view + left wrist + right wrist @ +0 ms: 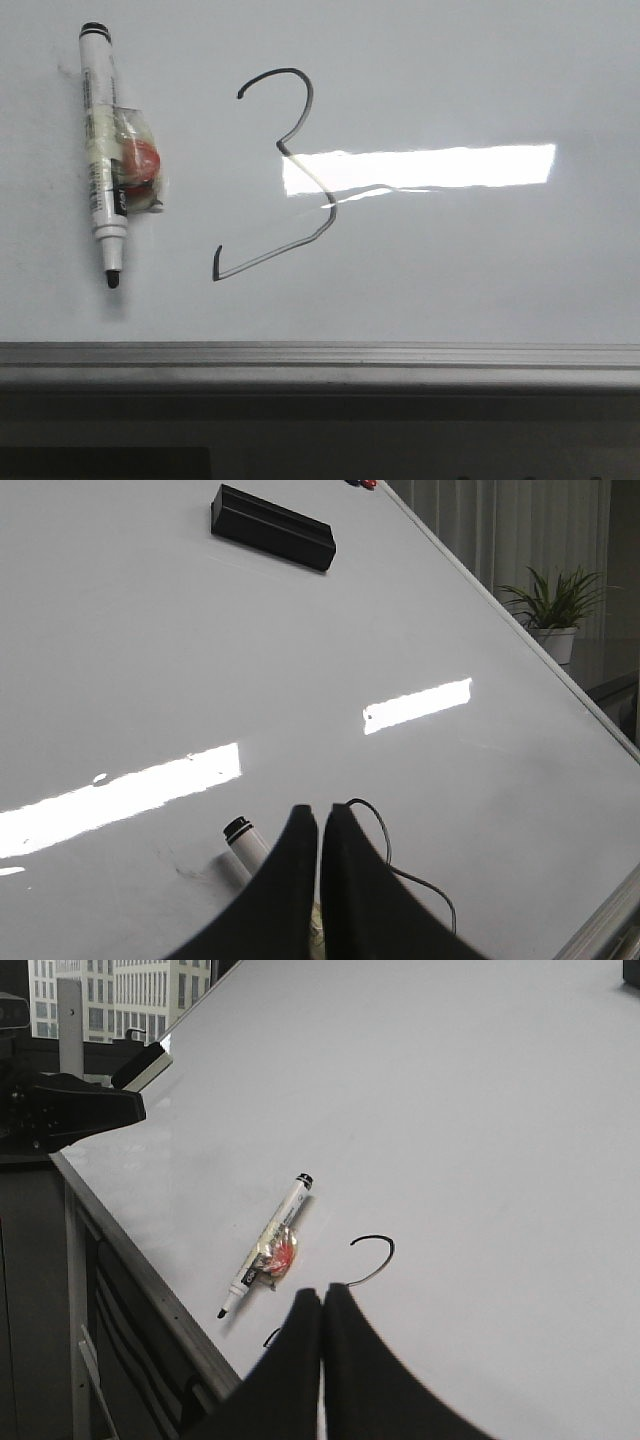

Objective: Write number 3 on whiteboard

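Note:
The whiteboard [480,80] fills the front view, with a bright rectangular glare. The number 3 [282,147] is drawn on it in a thin black line, angular, with a long slanted bottom stroke. No gripper shows in the front view. In the left wrist view my left gripper [320,815] is shut and empty above the board [150,660], over part of the 3's line [387,859]. In the right wrist view my right gripper [322,1295] is shut and empty above the board [480,1110], just below the 3's top hook [392,1252].
A white marker pen [103,150] with tape and a red lump [140,160] lies left of the 3, uncapped tip down; it also shows in both wrist views [245,842] [270,1245]. A black eraser [272,527] sits far up the board. A grey rail [320,360] runs along the lower edge.

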You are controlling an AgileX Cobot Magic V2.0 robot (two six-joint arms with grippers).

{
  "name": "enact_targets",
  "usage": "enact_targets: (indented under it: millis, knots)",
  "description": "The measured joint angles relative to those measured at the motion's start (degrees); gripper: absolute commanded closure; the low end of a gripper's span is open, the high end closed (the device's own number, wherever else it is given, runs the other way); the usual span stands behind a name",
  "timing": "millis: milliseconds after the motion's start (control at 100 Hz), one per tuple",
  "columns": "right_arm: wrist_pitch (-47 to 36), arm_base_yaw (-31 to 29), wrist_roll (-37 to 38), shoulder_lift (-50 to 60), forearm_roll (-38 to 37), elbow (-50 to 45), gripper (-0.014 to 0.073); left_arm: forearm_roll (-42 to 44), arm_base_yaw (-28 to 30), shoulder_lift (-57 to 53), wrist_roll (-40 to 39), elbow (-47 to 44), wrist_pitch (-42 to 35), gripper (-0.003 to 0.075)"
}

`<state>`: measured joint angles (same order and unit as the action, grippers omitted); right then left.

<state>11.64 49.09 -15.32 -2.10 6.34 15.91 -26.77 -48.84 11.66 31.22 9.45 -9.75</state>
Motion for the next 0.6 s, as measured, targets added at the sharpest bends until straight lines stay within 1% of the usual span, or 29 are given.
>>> enact_targets:
  millis: [600]
  knots:
    - [-0.29, 0.00, 0.00, 0.59, 0.00, -0.13, 0.0658, 0.55, 0.10, 0.00, 0.00, 0.00, 0.00, 0.0741]
